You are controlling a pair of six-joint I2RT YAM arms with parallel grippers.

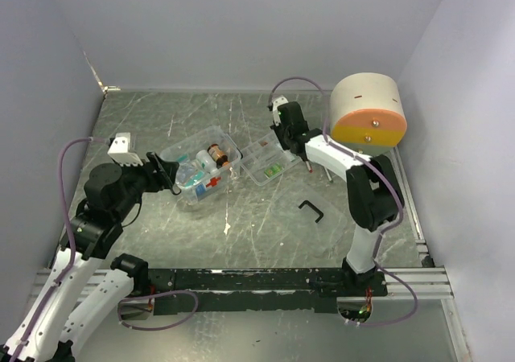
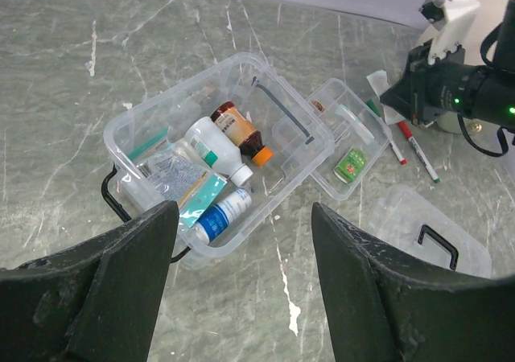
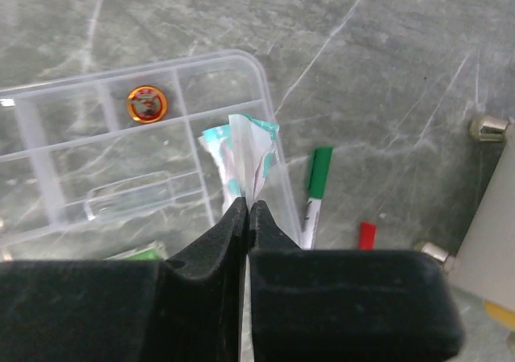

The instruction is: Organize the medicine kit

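Your medicine kit point(image 1: 187, 143) sits mid-frame on the tabletop point(image 1: 161, 113), with its divided tray point(image 1: 256, 154) just beside it on the right. Left tool point(image 2: 241, 241) gapes empty before it. Right tool point(image 3: 248, 207) pinches a teal-white sachet point(image 3: 241, 149) above the tray's edge. Sorting appears to be the step in hand; next, lower the sachet into a compartment.

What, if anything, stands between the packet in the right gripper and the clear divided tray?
Nothing visible. The right gripper, shut on the packet, holds it directly over an end compartment of the divided tray; the green pen lies outside the rim.
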